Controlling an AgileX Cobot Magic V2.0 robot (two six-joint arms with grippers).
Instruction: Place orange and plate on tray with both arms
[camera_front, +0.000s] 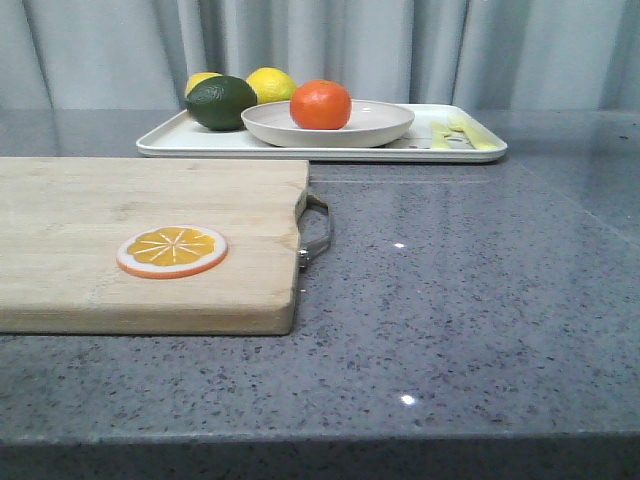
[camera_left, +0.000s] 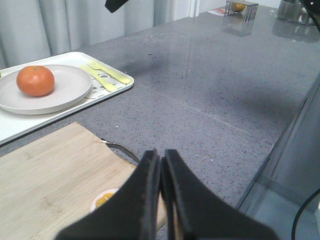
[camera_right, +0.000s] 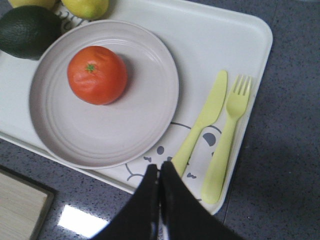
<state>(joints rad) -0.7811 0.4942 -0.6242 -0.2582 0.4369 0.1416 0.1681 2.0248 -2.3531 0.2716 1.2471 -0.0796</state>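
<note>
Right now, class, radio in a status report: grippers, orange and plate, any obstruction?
Left gripper shut, empty. Right gripper shut, empty. Orange on plate, plate on tray. Nothing blocking.

Front view set low at the table edge, facing forward, left wrist view angled across the wooden cutting board (camera_left: 50, 175), right wrist view held close above, rectangular white tray (camera_front: 160, 141) shared by all three.

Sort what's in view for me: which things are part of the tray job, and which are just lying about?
Part of the job:
orange, sitting on the plate
plate, on the tray
tray

Just lying about:
two lemons
avocado
yellow knife and fork
cutting board
orange slice
</note>
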